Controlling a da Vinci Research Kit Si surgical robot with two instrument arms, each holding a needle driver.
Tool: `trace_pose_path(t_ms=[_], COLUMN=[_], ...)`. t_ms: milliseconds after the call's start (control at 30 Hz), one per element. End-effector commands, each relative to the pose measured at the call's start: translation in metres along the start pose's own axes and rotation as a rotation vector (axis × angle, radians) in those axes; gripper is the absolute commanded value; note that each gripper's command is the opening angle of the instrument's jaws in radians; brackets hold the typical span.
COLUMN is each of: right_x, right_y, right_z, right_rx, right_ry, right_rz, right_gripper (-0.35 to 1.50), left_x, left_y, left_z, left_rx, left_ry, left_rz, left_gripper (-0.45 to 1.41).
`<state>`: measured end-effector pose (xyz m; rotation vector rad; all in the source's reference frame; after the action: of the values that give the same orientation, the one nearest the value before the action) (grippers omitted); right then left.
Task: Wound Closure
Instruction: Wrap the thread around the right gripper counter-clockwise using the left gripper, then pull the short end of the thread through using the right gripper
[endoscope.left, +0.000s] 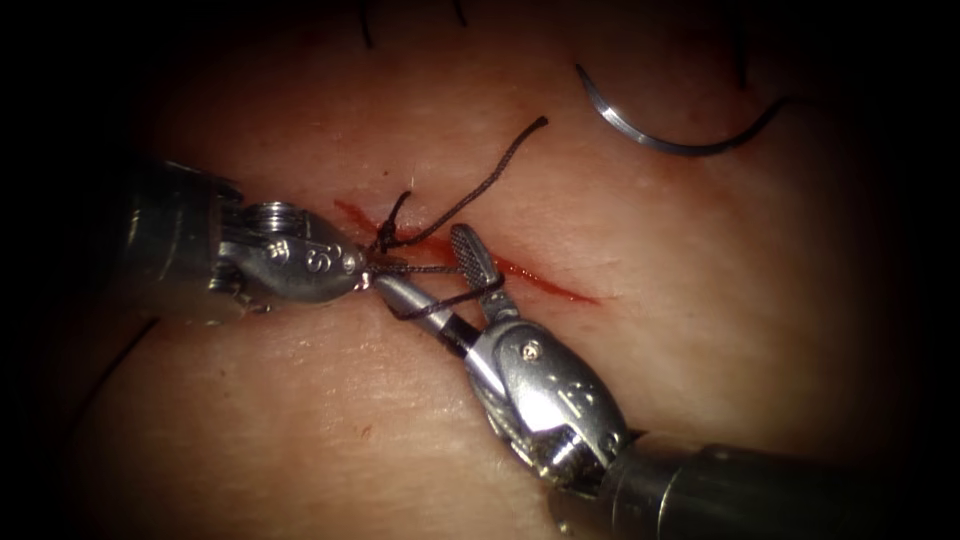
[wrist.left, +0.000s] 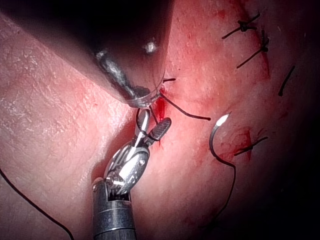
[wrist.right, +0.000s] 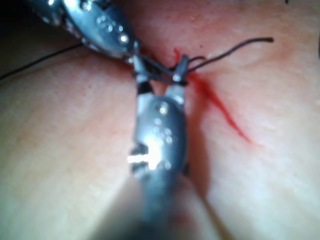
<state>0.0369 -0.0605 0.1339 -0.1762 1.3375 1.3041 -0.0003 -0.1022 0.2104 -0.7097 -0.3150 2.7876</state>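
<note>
The cut (endoscope.left: 545, 281) runs slanting across the tissue (endoscope.left: 300, 420), lined with red fluid. A knot of dark thread (endoscope.left: 386, 238) sits at its left end, with a free tail (endoscope.left: 500, 160) reaching up and right. My left tool (endoscope.left: 364, 270) is shut on the thread just beside the knot. My right tool (endoscope.left: 425, 262) stands open over the cut, with thread looped around both its jaws and nothing gripped between them. The curved needle (endoscope.left: 655, 137) lies free on the tissue, right of the cut, held by neither tool and not in the tissue. It also appears in the left wrist view as the needle (wrist.left: 215, 142).
Finished stitches (wrist.left: 250, 31) with short cut ends lie beyond the needle. Cut thread ends (endoscope.left: 365, 25) show at the tissue's far edge. A long strand of thread (wrist.left: 35, 207) trails over the tissue behind the left tool.
</note>
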Motion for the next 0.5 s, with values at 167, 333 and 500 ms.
trace_pose_path(t_ms=[167,333,500], right_x=[-0.0015,-0.0017,-0.0022], right_y=[0.0003,0.0015,0.0024], right_z=[0.0010,0.0019,0.0023], right_rx=[-0.028,-0.038,-0.061], right_ry=[0.009,0.014,0.021], right_rz=[0.029,0.084,0.118], right_gripper=[0.73,0.68,0.66], left_x=[-0.0002,-0.0004,-0.0003], left_y=[0.0006,0.0003,0.0000], left_z=[0.0007,0.0007,0.0007], left_rx=[-0.003,-0.003,-0.004], left_ry=[0.001,0.004,0.004], left_rz=[0.001,0.003,0.003], left_gripper=[-0.45,-0.45,-0.45])
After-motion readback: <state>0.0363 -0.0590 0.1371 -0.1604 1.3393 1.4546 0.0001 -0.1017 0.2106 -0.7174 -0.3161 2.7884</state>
